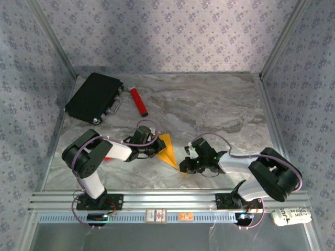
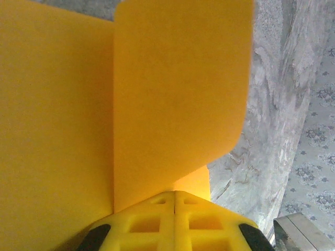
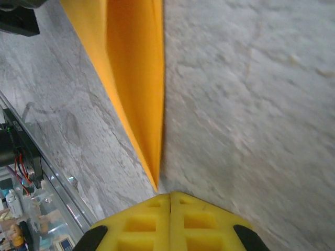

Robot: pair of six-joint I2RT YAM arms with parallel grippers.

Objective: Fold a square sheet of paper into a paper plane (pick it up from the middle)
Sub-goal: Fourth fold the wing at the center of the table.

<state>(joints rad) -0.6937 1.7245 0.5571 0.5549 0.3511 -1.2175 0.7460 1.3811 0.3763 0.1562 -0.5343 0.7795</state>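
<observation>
On the marbled bench [image 1: 209,110], seen from above, the orange-yellow paper [image 1: 168,149] (creased to a point) lies between the left tool [image 1: 155,150] and the right tool [image 1: 183,166].

Left wrist: the paper [image 2: 178,94] has one flap raised. The left tool [image 2: 174,206] has its fingers together at the paper's edge; whether they pinch it I cannot tell.

Right wrist: the right tool [image 3: 170,201], fingers together, sits just beside the paper [image 3: 138,78] tip.
</observation>
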